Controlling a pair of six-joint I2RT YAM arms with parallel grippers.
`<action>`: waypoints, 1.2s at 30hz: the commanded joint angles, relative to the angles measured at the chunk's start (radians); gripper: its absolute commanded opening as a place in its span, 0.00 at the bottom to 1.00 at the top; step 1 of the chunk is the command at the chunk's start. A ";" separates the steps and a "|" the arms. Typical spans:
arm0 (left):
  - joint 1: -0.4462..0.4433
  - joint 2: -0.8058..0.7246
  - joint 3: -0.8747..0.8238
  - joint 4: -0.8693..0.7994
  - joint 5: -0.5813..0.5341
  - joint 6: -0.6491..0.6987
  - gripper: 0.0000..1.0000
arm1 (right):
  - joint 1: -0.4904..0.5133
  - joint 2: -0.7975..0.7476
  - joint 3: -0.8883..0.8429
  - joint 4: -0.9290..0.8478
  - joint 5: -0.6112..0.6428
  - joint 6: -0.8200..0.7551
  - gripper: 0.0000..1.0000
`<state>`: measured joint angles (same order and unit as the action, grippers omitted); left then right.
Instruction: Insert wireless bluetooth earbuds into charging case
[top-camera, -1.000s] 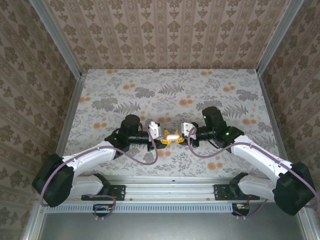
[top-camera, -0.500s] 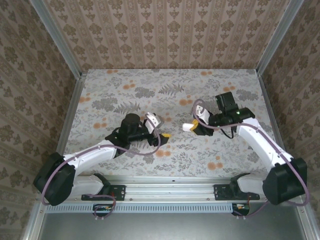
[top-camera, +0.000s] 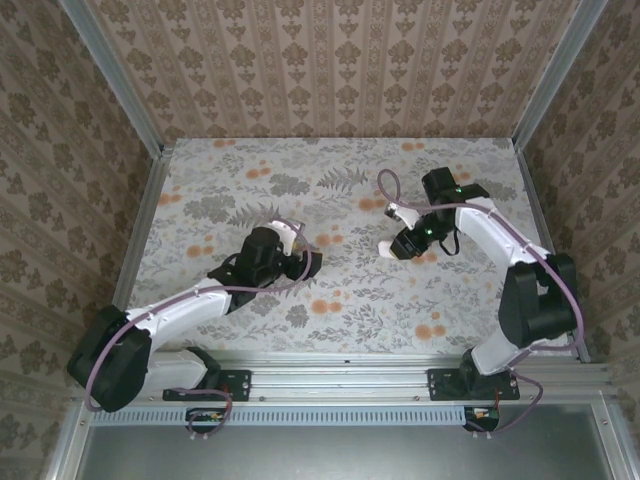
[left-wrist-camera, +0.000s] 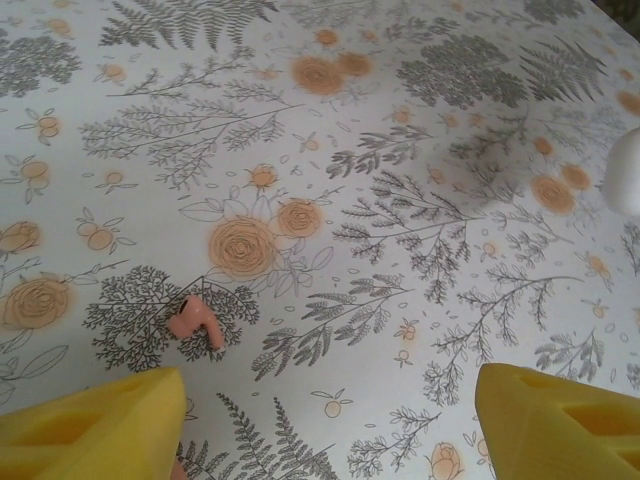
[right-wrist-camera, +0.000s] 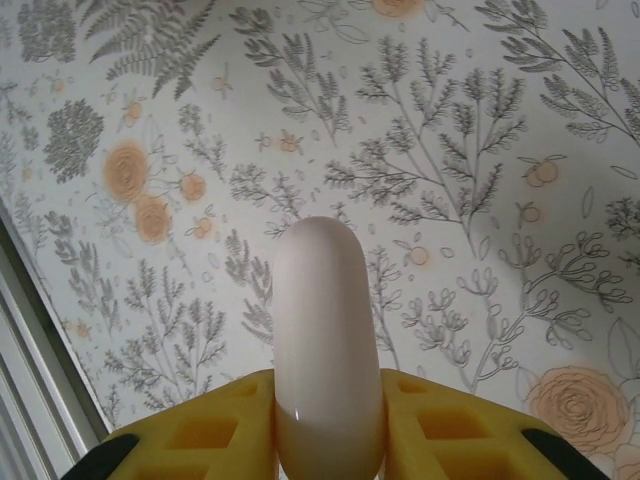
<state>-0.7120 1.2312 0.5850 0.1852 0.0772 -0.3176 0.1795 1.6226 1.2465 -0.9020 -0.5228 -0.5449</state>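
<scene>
- Your counter (top-camera: 340, 190) carries little in the middle now. A second ago both arms met there over a pale thing; they have since pulled well apart.
- The left arm has stayed near the centre. The right arm has swung out toward the far right side.
- Your left end effector (left-wrist-camera: 330, 430) has let go. Its yellow fingers (left-wrist-camera: 90, 425) stand wide apart with nothing between them, hanging over the print.
- Your right end effector (top-camera: 393, 246) is clenched on the case (right-wrist-camera: 325, 330) and has carried it off. The case sits on edge between the fingers. From this angle you cannot tell whether its lid is open.
- One coral-pink earbud (left-wrist-camera: 197, 320) lies loose on the counter, just ahead of the left end effector's left finger and well apart from the case.
- Reading for you: the earbud is not yet in the case. The free left end effector is well placed to pick it up, but the case will likely have to come back within reach first.
</scene>
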 joint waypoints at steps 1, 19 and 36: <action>0.005 0.010 0.005 -0.006 -0.033 -0.057 0.77 | -0.013 0.091 0.073 -0.098 0.016 0.036 0.27; 0.011 0.014 0.034 -0.045 -0.048 0.117 0.76 | -0.065 0.384 0.259 -0.214 0.031 0.105 0.31; 0.022 0.061 0.286 -0.548 -0.083 -0.233 0.75 | -0.069 -0.149 -0.147 0.323 -0.022 0.541 0.34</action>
<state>-0.6964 1.2732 0.7956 -0.1329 0.0212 -0.3981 0.1074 1.5768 1.1713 -0.7616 -0.5270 -0.1658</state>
